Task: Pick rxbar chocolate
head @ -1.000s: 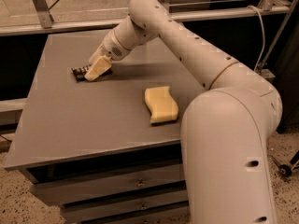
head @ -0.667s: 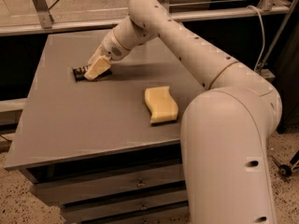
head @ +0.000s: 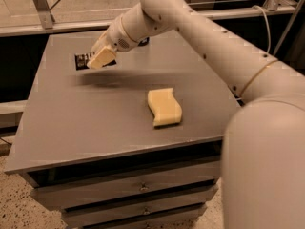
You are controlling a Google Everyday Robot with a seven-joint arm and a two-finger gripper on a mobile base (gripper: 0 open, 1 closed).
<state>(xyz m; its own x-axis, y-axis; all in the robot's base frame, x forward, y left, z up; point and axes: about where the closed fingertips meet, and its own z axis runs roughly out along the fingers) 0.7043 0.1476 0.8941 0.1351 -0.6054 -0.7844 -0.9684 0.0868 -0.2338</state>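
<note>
Pinched in gripper (head: 98, 59) at 10 o'clock of table (head: 71, 123): rxbar chocolate (head: 82, 60), seemingly lifted clear, shadow beneath. Judged nearly done; left only to raise higher without slipping. Well apart toward 4 o'clock: wavy yellow sponge (head: 164, 107).

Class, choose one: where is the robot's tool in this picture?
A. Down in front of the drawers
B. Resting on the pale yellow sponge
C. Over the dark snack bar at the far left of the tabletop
C: the tool is over the rxbar chocolate at the far left of the table, well apart from the sponge.
</note>
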